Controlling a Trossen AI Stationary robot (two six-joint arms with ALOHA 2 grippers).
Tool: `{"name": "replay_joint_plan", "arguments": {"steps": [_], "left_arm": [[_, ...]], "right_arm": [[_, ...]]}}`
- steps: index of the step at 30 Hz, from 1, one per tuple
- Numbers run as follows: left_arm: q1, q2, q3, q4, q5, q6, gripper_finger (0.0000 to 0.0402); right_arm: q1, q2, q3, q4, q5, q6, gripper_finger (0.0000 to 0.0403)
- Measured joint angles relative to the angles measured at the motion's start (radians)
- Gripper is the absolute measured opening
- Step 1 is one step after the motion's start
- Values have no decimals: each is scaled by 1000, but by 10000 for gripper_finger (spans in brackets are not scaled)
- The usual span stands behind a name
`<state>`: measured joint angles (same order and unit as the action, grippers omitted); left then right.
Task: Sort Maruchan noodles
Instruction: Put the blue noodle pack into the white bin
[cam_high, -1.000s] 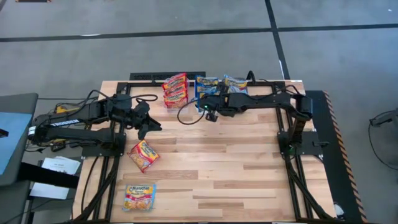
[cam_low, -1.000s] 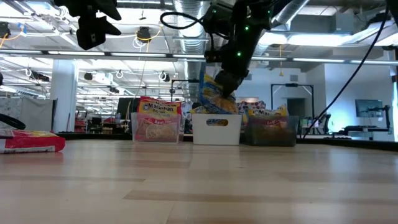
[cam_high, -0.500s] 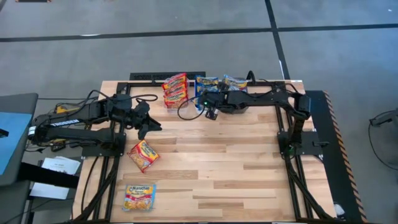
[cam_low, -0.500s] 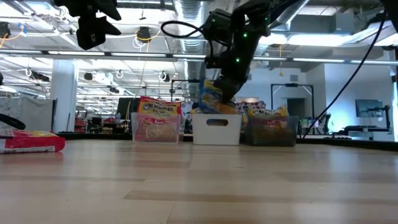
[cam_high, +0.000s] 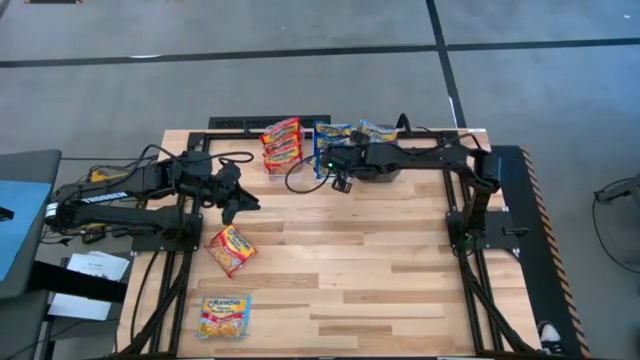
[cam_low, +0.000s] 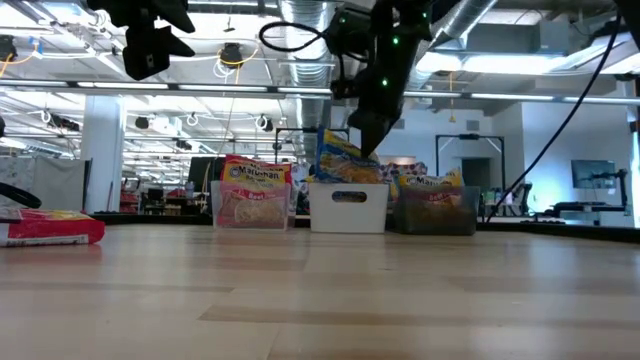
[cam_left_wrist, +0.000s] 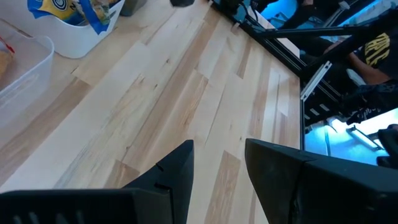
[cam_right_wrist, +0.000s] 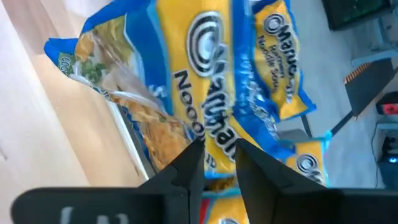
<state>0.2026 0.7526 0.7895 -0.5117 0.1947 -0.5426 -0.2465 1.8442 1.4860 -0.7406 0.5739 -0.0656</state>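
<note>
high view: the right claw (cam_high: 341, 181) is hovering at the near edge of the white bin (cam_high: 322, 152), where blue packets (cam_high: 333, 133) are standing among the far-side bins. the red packets (cam_high: 282, 143) are sitting in the clear bin to the left of it. two packets are waiting loose on the table: a red packet (cam_high: 231, 248) lying tilted just near of the left claw (cam_high: 235, 206), and an orange packet (cam_high: 223, 315) lying flat by the near left corner. the left arm is much nearer to both, so i judge the next pick falls to it, reaching down and slightly toward the near side.

low view: the right claw (cam_low: 366, 140) is hanging just above the upright blue packet (cam_low: 343, 160) in the white bin (cam_low: 348, 206); i cannot tell here whether it is touching.

left wrist view: the left claw's fingers (cam_left_wrist: 180, 168) are standing parted with bare table (cam_left_wrist: 155, 99) between them, gripping nothing.

right wrist view: the right claw's fingers (cam_right_wrist: 193, 163) are standing slightly apart on either side of the blue packet's (cam_right_wrist: 205, 99) edge; the crinkly blue and yellow wrapper is filling the view, its long side running away from the claw. whether it is gripped or let go i cannot tell.
</note>
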Motion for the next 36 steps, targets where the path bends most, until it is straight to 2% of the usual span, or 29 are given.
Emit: {"name": "replay_joint_plan", "arguments": {"steps": [5,9,16,22,25,28,36], "left_arm": [[0,0,0,0,0,0,130],[0,0,0,0,0,0,130],[0,0,0,0,0,0,130],[0,0,0,1,0,0,130],[0,0,0,1,0,0,130],[0,0,0,1,0,0,130],[0,0,0,1,0,0,130]], "right_arm": [[20,-1,68,-119,0,50,120],[45,-1,120,-139,-23,92,120],[63,6,129,-9,-264,54,120],[32,53,129,34,-364,19,120],[15,82,129,41,-372,5,120],[-6,112,128,37,-430,5,120],[-52,126,129,100,-401,21,120]]}}
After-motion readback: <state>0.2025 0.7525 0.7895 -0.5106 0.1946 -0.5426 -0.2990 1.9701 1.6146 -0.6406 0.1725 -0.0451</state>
